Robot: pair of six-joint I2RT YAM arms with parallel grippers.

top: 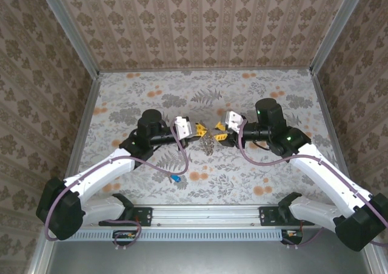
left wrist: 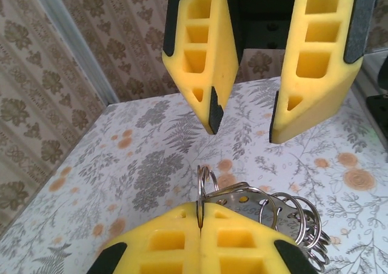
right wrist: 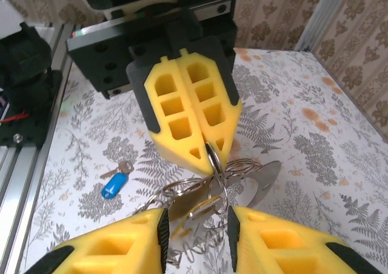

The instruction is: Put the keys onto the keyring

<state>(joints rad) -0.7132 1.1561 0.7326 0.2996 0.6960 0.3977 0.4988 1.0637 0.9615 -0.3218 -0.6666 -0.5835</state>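
- Keyring (top: pixel 209 142) is seen in the top view at mid bench (top: pixel 139 98), between left gripper (top: pixel 199 130) and right gripper (top: pixel 221 132); blue key (top: pixel 176 179) lies apart, nearer the arm bases.
- Left wrist: left gripper is clenched on one ring; right gripper is released, nothing held.
- Right wrist: blue key is unthreaded. Judged step: ring presented. Next, the right gripper must close on the keyring.

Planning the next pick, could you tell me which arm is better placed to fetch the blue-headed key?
Probably right: the right gripper is open and free, while the left gripper is shut on the keyring.
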